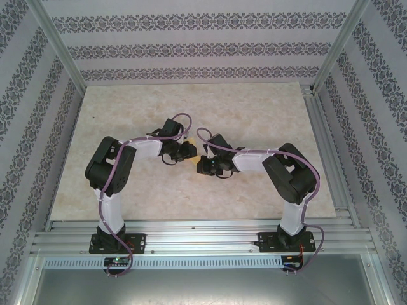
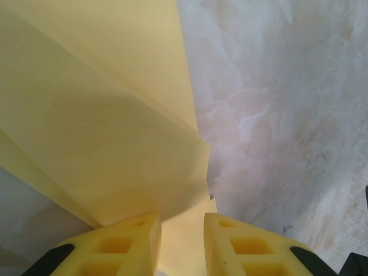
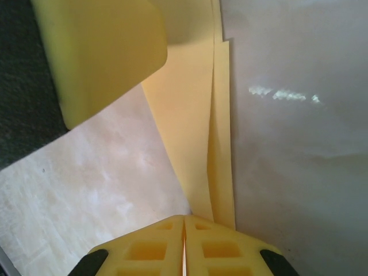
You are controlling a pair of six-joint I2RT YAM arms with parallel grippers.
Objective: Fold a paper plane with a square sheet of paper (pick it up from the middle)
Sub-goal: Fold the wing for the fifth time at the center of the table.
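Note:
The yellow sheet of paper [image 2: 109,132] lies on the table folded in overlapping layers. In the right wrist view it [image 3: 195,121] tapers to a narrow strip with a long crease, like a half-made paper plane. My left gripper [image 2: 183,221] is open by a small gap and stands over the paper's lower corner, with paper showing between its fingers. One of its fingers [image 3: 103,57] rests on the far end of the paper. My right gripper [image 3: 184,218] is shut, and the paper's narrow end runs under its right fingertip. From above, both grippers [image 1: 187,150] [image 1: 202,164] meet over the paper [image 1: 193,157].
The pale marbled tabletop [image 1: 254,114] spreads around the paper. Aluminium rails [image 1: 203,238] run along the near edge and the right side [image 1: 324,146]. Patterned walls [image 1: 191,47] enclose the table.

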